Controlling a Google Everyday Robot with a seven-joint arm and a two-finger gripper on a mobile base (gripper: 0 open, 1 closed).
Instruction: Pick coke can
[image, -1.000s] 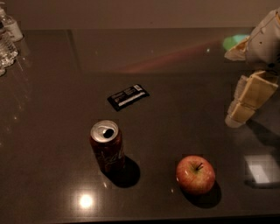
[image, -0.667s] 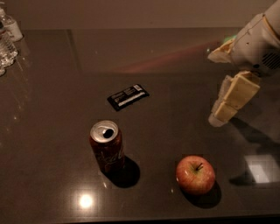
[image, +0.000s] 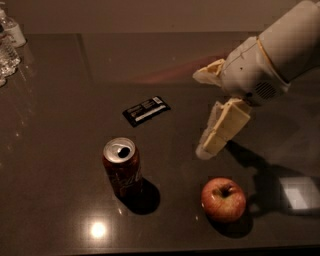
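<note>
The coke can (image: 121, 167) stands upright on the dark bench (image: 60, 100), long axis vertical and open silver top facing up, toward the front left, with an apple (image: 223, 199) to its right and a flat black bar (image: 146, 110) behind it. The gripper (image: 200, 115) hangs above the bench right of centre, jaws spread apart and holding nothing. The can lies to the left of the jaws and nearer the camera, well apart from them, so I judge the reach must run leftward and down.

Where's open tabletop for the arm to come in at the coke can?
Bare table left of the coke can, and between it and the black bar. Tighter on the right: gripper hovers open near the apple.
</note>
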